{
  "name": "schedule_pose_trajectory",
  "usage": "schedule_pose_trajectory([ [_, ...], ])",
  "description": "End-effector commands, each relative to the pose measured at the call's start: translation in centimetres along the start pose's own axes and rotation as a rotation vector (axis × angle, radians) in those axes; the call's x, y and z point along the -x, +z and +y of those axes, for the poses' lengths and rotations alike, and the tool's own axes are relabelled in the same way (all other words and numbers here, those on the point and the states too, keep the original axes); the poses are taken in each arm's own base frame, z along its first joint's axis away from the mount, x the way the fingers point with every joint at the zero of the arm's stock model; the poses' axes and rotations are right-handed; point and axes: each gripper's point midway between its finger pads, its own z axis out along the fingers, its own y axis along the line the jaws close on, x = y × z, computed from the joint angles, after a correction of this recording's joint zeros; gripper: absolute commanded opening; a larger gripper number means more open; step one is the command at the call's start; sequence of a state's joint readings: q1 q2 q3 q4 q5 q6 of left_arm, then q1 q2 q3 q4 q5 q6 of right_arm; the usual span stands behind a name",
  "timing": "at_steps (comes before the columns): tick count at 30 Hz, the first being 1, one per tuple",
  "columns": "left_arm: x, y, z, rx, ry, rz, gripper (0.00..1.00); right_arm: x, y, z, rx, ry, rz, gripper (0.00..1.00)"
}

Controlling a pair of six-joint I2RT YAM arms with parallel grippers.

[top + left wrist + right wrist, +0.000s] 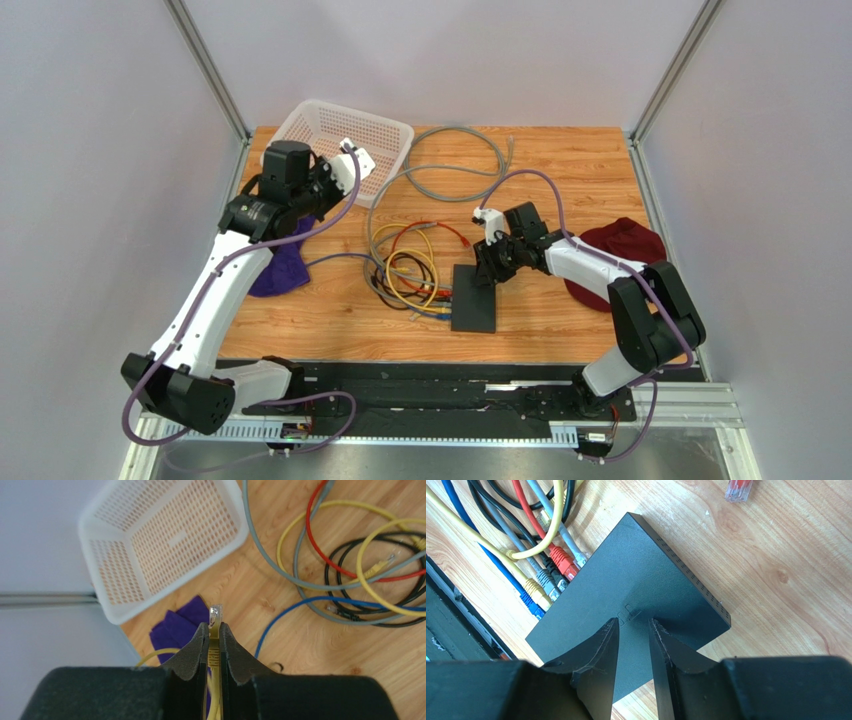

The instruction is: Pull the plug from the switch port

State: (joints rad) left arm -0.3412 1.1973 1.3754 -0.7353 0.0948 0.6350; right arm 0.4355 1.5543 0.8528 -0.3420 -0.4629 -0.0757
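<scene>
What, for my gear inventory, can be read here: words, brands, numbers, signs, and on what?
No text reads clearly.
Embossed mark on the switch top: faint, partly behind the right gripper, unreadable.
Raised marks on the yellow plug in the left gripper: too blurred.

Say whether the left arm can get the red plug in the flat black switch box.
Probably not yet: the left gripper is shut on a yellow cable's plug near the white mesh basket, far from the red plug.
</scene>
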Motion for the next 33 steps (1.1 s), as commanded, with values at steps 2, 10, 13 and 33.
schedule_pose_trajectory([
  [2, -1.2, 2.8, 0.7, 0.045, -0.031, -0.047, 0.0, -1.3, 0.2, -0.9, -0.038, 0.003, 0.05, 0.36],
  [10, -6.9, 7.1, 3.1, 0.144, -0.164, 0.131, 0.32, -1.3, -0.2, -0.7, -0.046, -0.013, 0.029, 0.36],
  [13, -7.4, 6.4, 5.4, 0.225, -0.193, 0.138, 0.43, -1.3, -0.2, -0.9, -0.05, -0.02, 0.028, 0.36],
  [33, 6.8, 10.7, -19.4, -0.955, -0.389, -0.205, 0.46, -1.5, -0.2, -2.1, -0.072, 0.027, 0.051, 0.36],
])
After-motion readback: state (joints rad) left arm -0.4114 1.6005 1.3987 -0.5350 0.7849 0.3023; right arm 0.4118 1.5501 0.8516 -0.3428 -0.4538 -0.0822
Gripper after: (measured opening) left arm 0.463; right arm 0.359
